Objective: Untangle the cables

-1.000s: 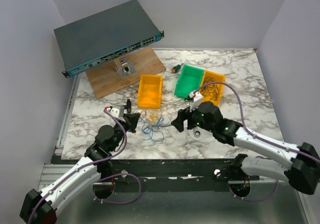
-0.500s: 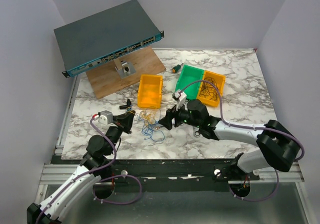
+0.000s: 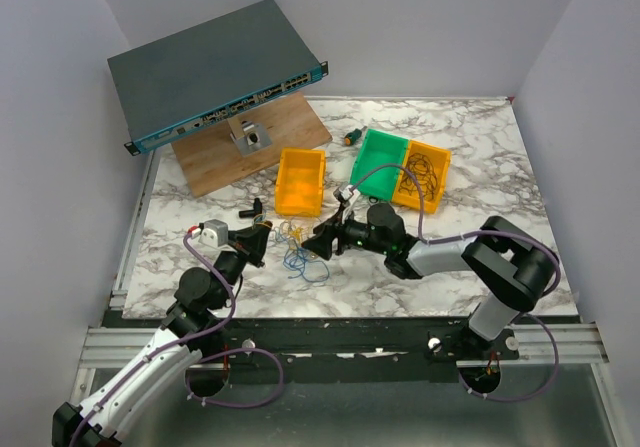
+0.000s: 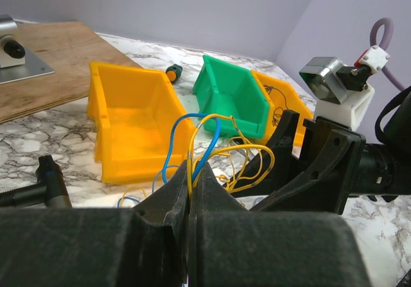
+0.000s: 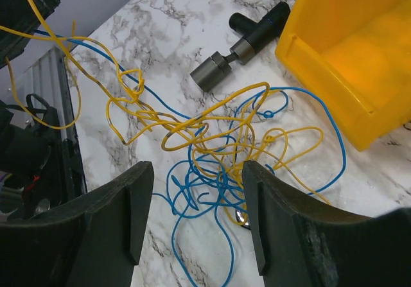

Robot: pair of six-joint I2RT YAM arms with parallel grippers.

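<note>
Left gripper (image 4: 192, 181) is clamped on a few yellow and blue strands, holding them up off the table (image 3: 480, 157). Right gripper (image 5: 196, 171) hangs spread wide over the cables (image 5: 215, 142) (one knotted heap beside the yellow bin (image 5: 347, 49)). Barely begun, I'd say: every strand needs separating.

In the left wrist view the left pincer (image 4: 192, 179) is a dark blur at the bottom edge, and the cables (image 4: 232, 148) go out of sight between its pressed fingers. In the right wrist view the right edge cuts the yellow bin (image 5: 350, 43), and some strands leave at the top left. From above, their crossings are too fine to tell.
</note>
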